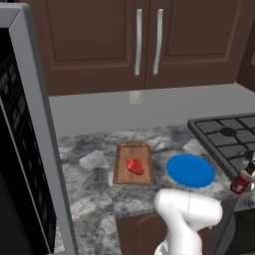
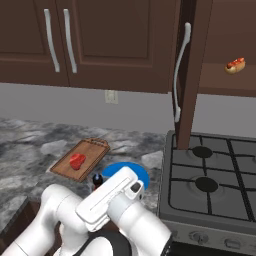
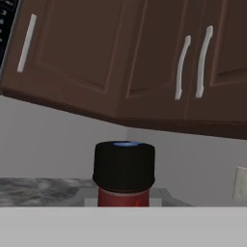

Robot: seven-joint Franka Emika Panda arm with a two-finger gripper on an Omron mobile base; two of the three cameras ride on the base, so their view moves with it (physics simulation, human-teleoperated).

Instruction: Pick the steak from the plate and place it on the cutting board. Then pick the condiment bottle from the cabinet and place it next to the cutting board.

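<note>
Simulated kitchen counter, three views. The small flat chunk of raw red steak [image 1: 135, 166] already lies on the rectangular brown wooden cutting board [image 1: 121, 172], leaving the round bright blue plate [image 1: 191, 171] bare; the first half of the task appears complete. The slim condiment bottle of dark red sauce with a black cap [image 3: 124, 170] sits directly ahead of the two-finger gripper [image 1: 249, 172], whose jaws are clenched on it, judging by the hand view and the bottle's raised position in the left base view. The board lies well to one side of the gripper, beyond the plate. Remaining step: set the bottle down beside the board. Open grey marbled counter [image 1: 94, 189] surrounds the board; the black gas hob [image 2: 215, 180], to the right of the gripper, and the counter's front edge bound the path. The dark brown wall cabinet [image 2: 192, 75] stands open above the hob.
</note>
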